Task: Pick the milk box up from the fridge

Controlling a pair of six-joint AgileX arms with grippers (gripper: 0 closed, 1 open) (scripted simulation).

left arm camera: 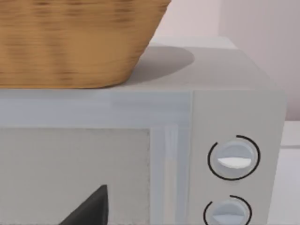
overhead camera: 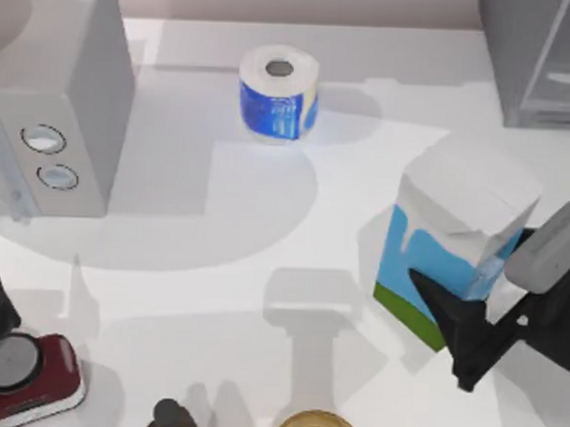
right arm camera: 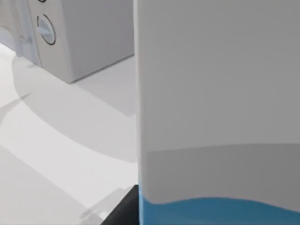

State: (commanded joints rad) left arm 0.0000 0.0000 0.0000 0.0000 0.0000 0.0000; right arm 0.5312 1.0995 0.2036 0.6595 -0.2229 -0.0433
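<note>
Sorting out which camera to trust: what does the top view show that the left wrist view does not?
Top view alone: the milk box with the right gripper around it, the paper roll, the fridge, a red device and the table. Left wrist view alone: a wicker basket standing on the grey box. Both share that grey box with two dials.

Bright, even light falls on the white table (overhead camera: 218, 267), where soft grey shadows overlap. The tall blue-and-white carton (overhead camera: 458, 234) against the right jaws casts a faint shadow beside itself. The woven tan basket (left arm camera: 75, 42) looks slightly blurred, perhaps out of focus.
</note>
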